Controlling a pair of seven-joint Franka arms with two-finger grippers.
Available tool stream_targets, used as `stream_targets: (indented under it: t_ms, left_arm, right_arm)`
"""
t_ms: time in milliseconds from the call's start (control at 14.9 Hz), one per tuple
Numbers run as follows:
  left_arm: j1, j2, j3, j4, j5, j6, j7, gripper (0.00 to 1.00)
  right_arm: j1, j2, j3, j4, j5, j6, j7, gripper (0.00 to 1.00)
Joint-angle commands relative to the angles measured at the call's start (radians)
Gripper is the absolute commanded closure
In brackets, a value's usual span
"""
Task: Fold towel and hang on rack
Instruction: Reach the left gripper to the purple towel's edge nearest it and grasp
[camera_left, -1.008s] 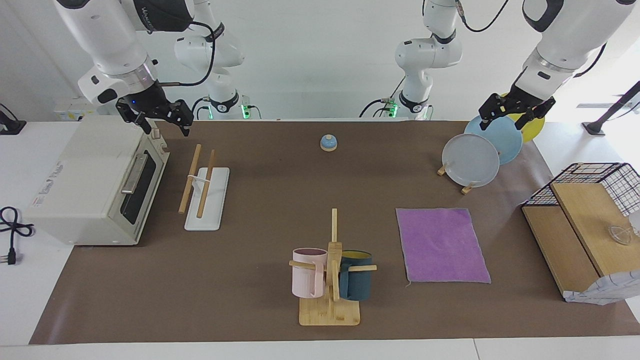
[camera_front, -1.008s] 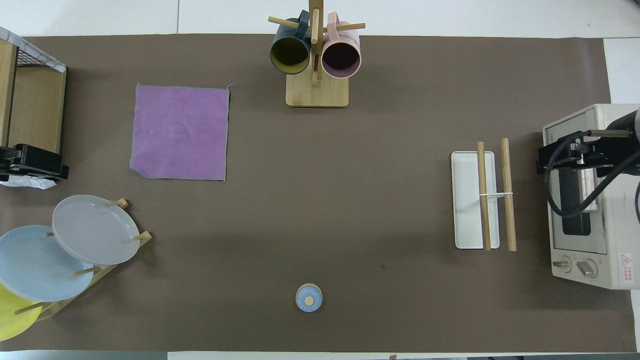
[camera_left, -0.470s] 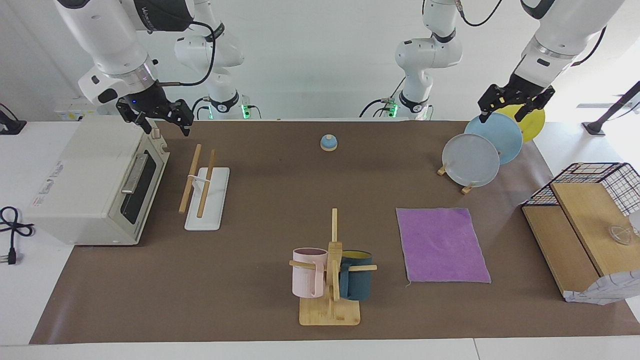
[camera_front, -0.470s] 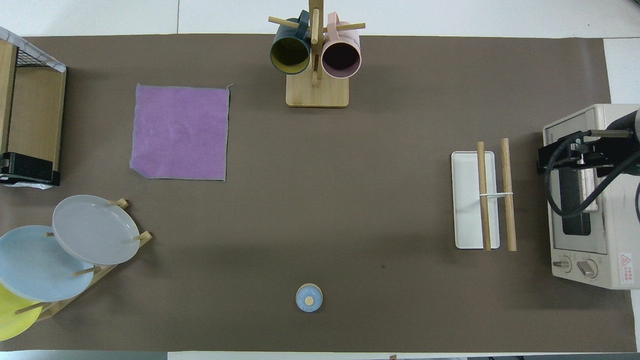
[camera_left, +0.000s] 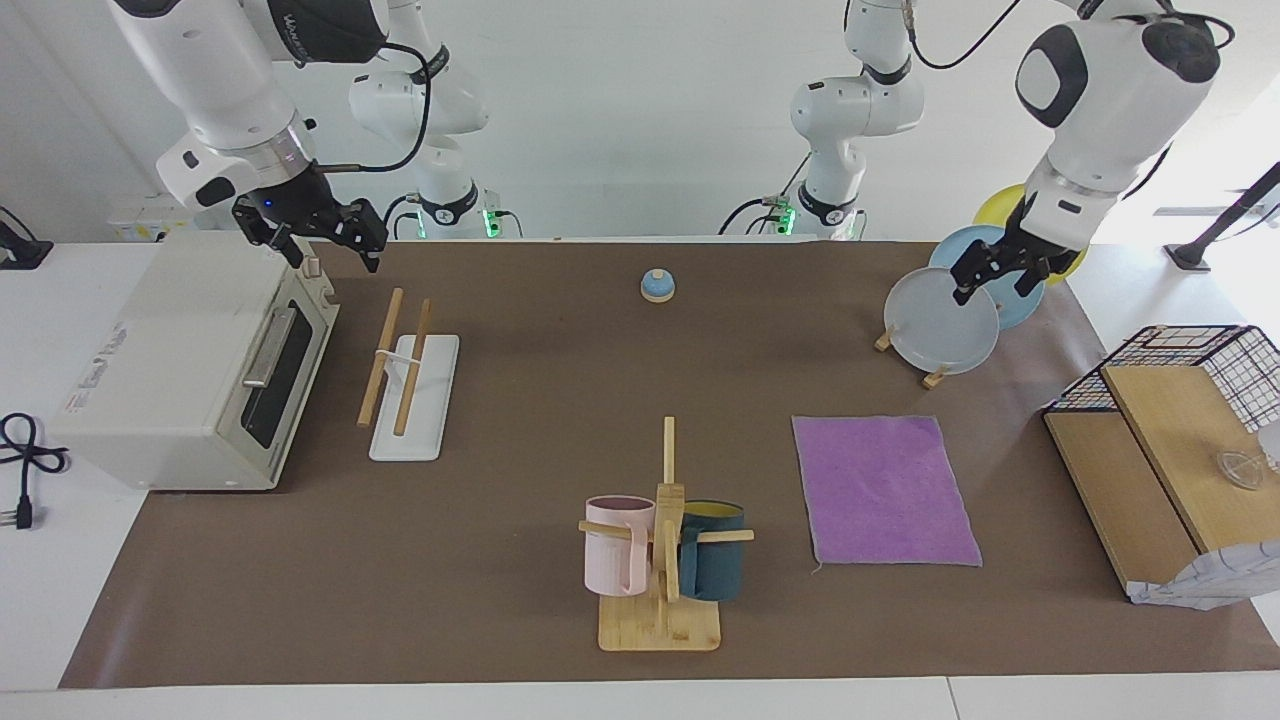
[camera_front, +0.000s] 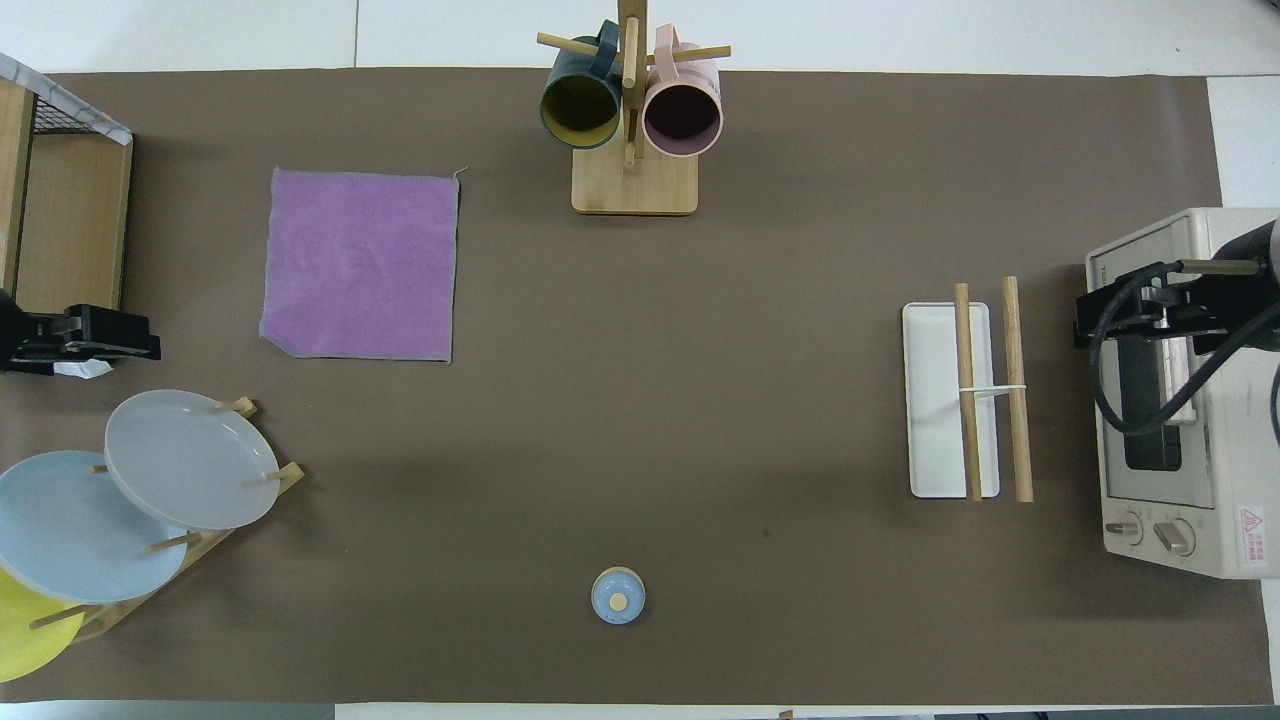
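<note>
Towel (camera_left: 885, 490) flat, purple up, unfolded — well apart from rack (camera_left: 410, 375) beside toaster oven (camera_left: 190, 365). Left gripper (camera_left: 998, 270) raised over plates (camera_left: 942, 320), open, empty — likely staging. Right gripper (camera_left: 312, 232) waiting over oven, open.

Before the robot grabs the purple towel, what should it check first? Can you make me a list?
1. Towel lying flat, purple side up: ok.
2. Nothing on the towel: ok.
3. Left pincer over the towel: not ok, it is up in front of the plates.
4. Left pincer open: ok.
5. Rack rods bare: ok.
6. Right pincer out of the way, waiting over the oven: ok.
</note>
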Motion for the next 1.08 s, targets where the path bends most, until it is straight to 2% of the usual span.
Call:
stream_targets:
  t_ms: [0, 202, 269, 538, 739, 874, 1008]
  left_arm:
    - [0.002, 0.135, -0.003, -0.038, 0.009, 0.145, -0.048, 0.00]
    - [0.034, 0.241, -0.003, -0.117, -0.053, 0.380, -0.094, 0.00]
    - [0.034, 0.268, -0.003, -0.122, -0.086, 0.423, -0.097, 0.00]
    - [0.036, 0.322, -0.003, -0.122, -0.100, 0.447, -0.121, 0.01]
    - [0.037, 0.342, -0.003, -0.121, -0.101, 0.445, -0.140, 0.13]
    - [0.037, 0.342, -0.003, -0.122, -0.101, 0.438, -0.154, 0.26]
    - [0.036, 0.344, -0.003, -0.122, -0.101, 0.438, -0.171, 0.45]
  right_arm:
    - [-0.019, -0.011, 0.011, -0.013, 0.019, -0.003, -0.020, 0.00]
    - [-0.022, -0.011, 0.009, -0.013, 0.019, -0.003, -0.022, 0.00]
    - [-0.022, -0.011, 0.009, -0.013, 0.019, -0.003, -0.020, 0.00]
    - [-0.015, -0.011, 0.011, -0.013, 0.019, -0.003, -0.025, 0.00]
    - [-0.010, -0.011, 0.011, -0.015, 0.019, 0.002, -0.028, 0.00]
    - [-0.004, -0.011, 0.017, -0.013, 0.019, 0.003, -0.023, 0.00]
    - [0.002, -0.011, 0.018, -0.013, 0.017, 0.013, -0.023, 0.00]
